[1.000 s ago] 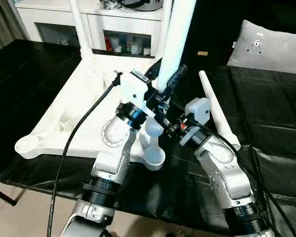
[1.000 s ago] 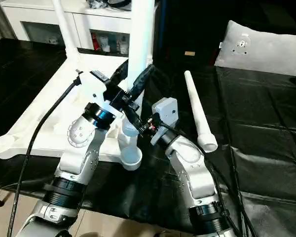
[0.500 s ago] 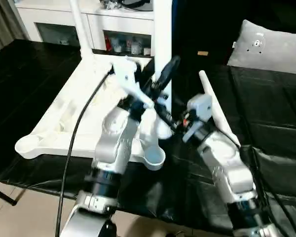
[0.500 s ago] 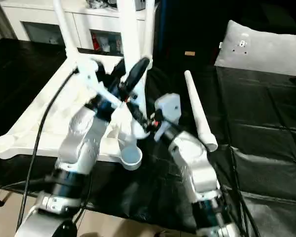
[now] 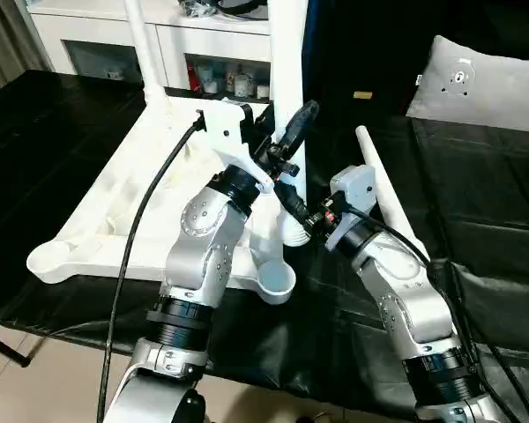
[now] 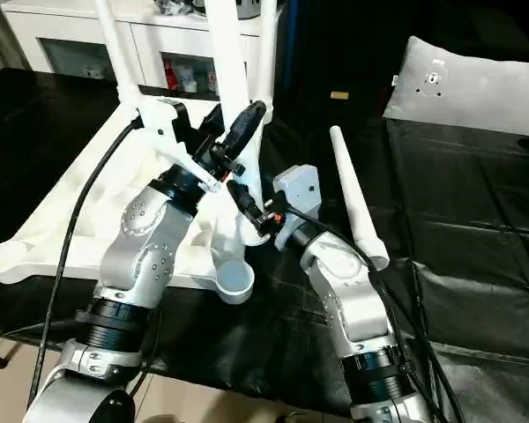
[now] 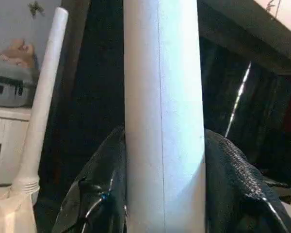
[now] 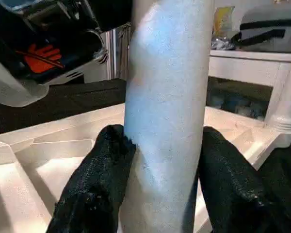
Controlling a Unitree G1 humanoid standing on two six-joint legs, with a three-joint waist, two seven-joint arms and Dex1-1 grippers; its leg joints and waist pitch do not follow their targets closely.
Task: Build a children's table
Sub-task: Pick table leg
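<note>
Two sets of jaws are closed on one upright table leg (image 5: 288, 106), which is held at the near right corner region of the upturned table top (image 5: 115, 211). The leg is seen rising past the upper edge of the head views, so its top end is cut off. Its lower end is seen just below the two grippers, and it is not yet seated in a socket. The left gripper (image 5: 286, 150) is held higher on the leg, its silver forearm raised steeply from the near edge and bent inward at the wrist. In the left wrist view, the black fingers (image 7: 233, 170) are pressed against both sides of the white tube. The right gripper (image 6: 251, 211) is clamped lower on the same leg, reached in from the right with the forearm angled up and to the left. In the right wrist view, its fingers (image 8: 99, 179) are seen flanking the tube, touching it on either side.

A second leg (image 5: 141, 48) is stood upright at the far left corner of the table top, its top also cut off. A third leg (image 5: 388, 198) is laid loose on the black-covered worktop (image 5: 485, 203), just right of the right arm, its wide end nearer the robot. An open round socket (image 5: 276, 282) is seen at the near corner, just below the grippers. A grey cushion (image 5: 489, 84) is seen at the far right, and a white cabinet (image 5: 194, 40) behind the worktop.
</note>
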